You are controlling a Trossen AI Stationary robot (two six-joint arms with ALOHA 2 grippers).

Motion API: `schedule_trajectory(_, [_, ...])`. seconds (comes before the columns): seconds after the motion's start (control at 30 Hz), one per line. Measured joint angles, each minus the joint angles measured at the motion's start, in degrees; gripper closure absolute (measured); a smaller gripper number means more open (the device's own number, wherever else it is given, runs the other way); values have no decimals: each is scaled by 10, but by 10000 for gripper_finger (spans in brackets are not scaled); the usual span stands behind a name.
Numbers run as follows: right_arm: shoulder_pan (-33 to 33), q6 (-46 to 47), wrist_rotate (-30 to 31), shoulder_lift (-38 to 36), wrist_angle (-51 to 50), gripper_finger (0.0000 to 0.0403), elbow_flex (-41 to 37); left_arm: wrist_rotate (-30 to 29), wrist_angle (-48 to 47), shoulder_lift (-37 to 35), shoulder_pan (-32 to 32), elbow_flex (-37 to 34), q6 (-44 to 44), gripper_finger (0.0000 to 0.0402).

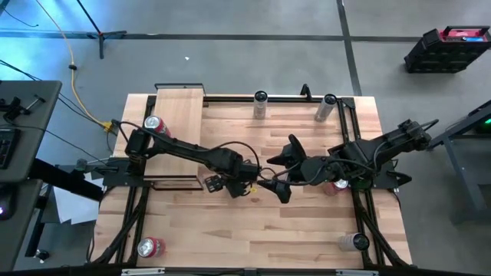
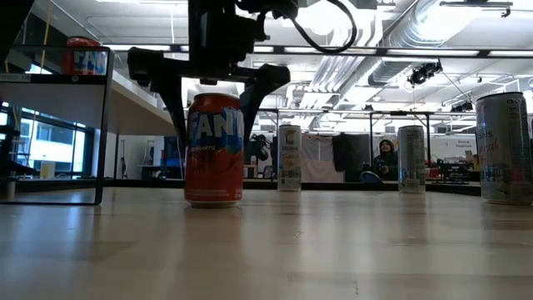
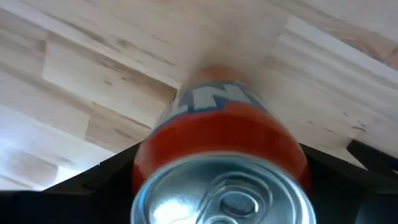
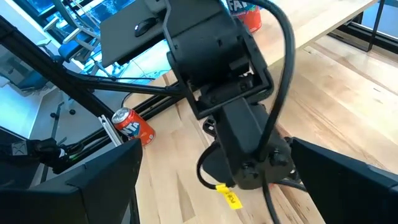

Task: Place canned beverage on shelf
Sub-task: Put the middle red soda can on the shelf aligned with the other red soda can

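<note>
A red Fanta can (image 2: 214, 150) stands upright on its base on the wooden table (image 1: 307, 222), near the middle. My left gripper (image 2: 215, 125) hangs over it, pointing down and open, with one finger on each side of the can's upper part (image 3: 221, 137). My right gripper (image 1: 278, 170) waits open just to the right of it, raised above the table. The shelf (image 1: 178, 107), a pale board in a black frame, stands at the far left. Another red can (image 2: 86, 57) stands on top of it. My left gripper comes at the can from above, and its fingers (image 3: 93, 183) stand beside the can's upper sides. I cannot tell whether they touch it. The can stands upright on the table.
Two silver cans (image 1: 261, 100) (image 1: 328, 103) stand at the far edge and one more (image 1: 354, 242) at the near right. A red can (image 1: 149, 248) stands at the near left, another (image 1: 337, 185) under the right arm. A person (image 2: 385, 154) sits in the room beyond.
</note>
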Motion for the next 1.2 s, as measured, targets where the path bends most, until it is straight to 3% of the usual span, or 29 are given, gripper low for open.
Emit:
schedule_trajectory(0.4, [0,3,13,0,1,4,0,11,7,6,-8,0,-16,83])
schedule_trajectory(0.7, [-1,1,16,0,2,4,0,27,2,-2,-19,4,-73,117])
schedule_trajectory(1.0, [-23,-13,16,-1,2,4,0,57,-33,-74,-11,23,-172,117])
schedule_trajectory(1.2, [-38,-35,8,-1,2,4,0,30,-94,-162,19,25,-238,117])
